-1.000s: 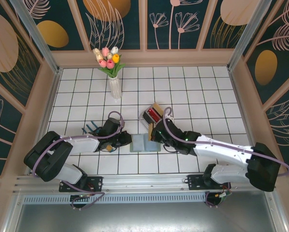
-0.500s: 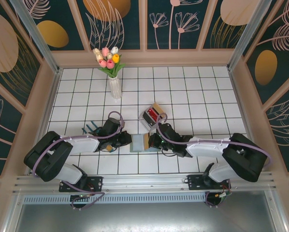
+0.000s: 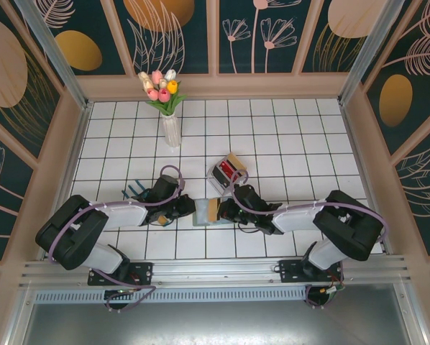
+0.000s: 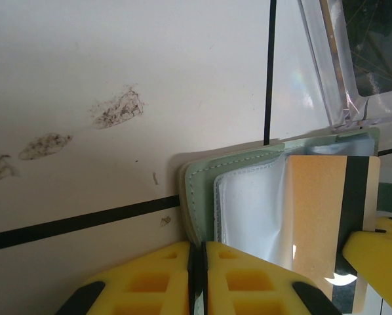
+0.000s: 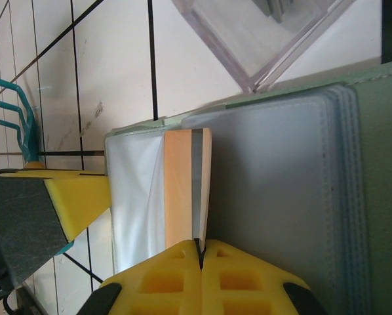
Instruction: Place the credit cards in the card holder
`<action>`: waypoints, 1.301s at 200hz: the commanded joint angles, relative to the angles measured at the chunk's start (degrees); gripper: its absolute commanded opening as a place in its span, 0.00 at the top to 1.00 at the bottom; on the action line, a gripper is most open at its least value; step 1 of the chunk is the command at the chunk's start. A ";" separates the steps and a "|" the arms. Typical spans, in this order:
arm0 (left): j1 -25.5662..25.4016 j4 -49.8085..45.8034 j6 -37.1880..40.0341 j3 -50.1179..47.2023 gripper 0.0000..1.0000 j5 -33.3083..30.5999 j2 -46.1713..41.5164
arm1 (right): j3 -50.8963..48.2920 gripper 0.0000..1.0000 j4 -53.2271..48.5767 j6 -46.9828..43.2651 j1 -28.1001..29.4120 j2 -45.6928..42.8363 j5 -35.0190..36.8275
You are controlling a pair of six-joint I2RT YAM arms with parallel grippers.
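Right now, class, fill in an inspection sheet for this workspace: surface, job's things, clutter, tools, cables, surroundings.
Surface: white tiled table with dark smudges.
Job's things: card holder lying open; tan card at its clear pockets.
Clutter: clear box with red contents, tulip vase, teal pronged item.
Tools: left tool shut on the card holder's edge; right tool shut on the tan card.
Cables: purple cables run along both arms.
Surroundings: floral wall panels.
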 commanded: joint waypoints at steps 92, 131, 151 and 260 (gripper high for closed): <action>-0.37 -1.89 -0.97 -1.81 0.89 -1.34 -0.38 | -1.24 1.00 -9.17 -2.88 -1.02 -7.30 3.25; -0.39 -1.89 -0.66 -1.19 0.89 -0.82 0.41 | 0.05 1.00 -6.76 -2.99 -0.30 -2.06 0.64; -0.39 -1.77 -0.89 -1.24 0.89 -0.73 0.33 | 0.99 1.00 -5.53 -2.71 0.73 0.44 -0.36; -0.40 -1.71 -0.78 -1.17 0.89 -0.80 -0.09 | 0.97 1.00 -1.38 -3.07 0.90 2.04 -5.14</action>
